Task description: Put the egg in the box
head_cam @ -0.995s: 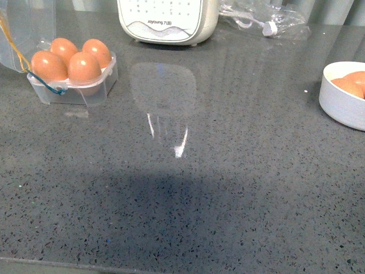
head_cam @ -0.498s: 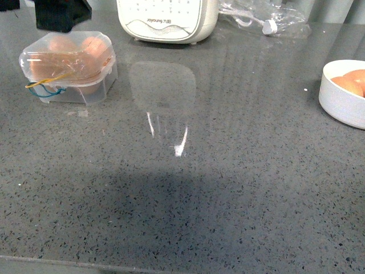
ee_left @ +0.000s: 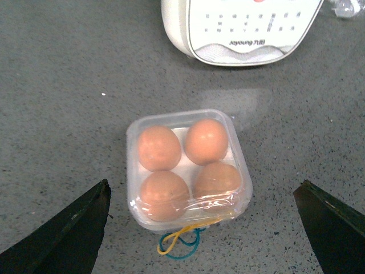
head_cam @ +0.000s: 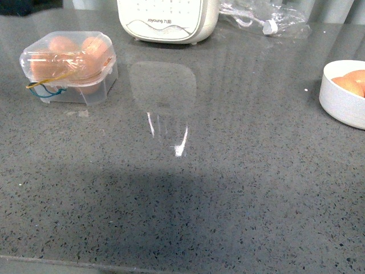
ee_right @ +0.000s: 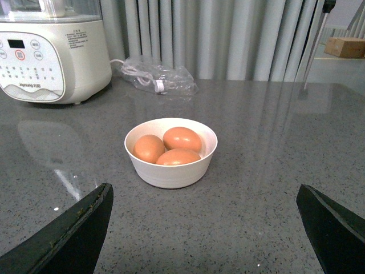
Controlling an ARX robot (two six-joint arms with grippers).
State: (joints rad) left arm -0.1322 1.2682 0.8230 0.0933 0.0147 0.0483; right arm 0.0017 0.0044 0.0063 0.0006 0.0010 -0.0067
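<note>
The clear plastic box (head_cam: pixel 68 68) stands at the far left of the grey counter with its lid closed over several orange-brown eggs (head_cam: pixel 60 45). Blue and yellow bands (head_cam: pixel 47 87) hang at its front. In the left wrist view the box (ee_left: pixel 188 168) lies below and between the wide-open jaws of my left gripper (ee_left: pixel 205 228), apart from both fingers, with the bands (ee_left: pixel 179 242) in front of it. My right gripper (ee_right: pixel 208 228) is open and empty, facing a white bowl (ee_right: pixel 171 171). Part of my left gripper shows at the top left of the front view.
The white bowl (head_cam: pixel 342 103) at the right edge holds three eggs (ee_right: pixel 171 145). A white kitchen appliance (head_cam: pixel 168 20) stands at the back centre, a clear plastic bag with a cable (head_cam: pixel 265 20) to its right. A curtain hangs behind the counter.
The box lid went from open to closed over the eggs. My left gripper, seen above the box half a second ago, has drawn back up and left, but part of it still shows in the front view.
</note>
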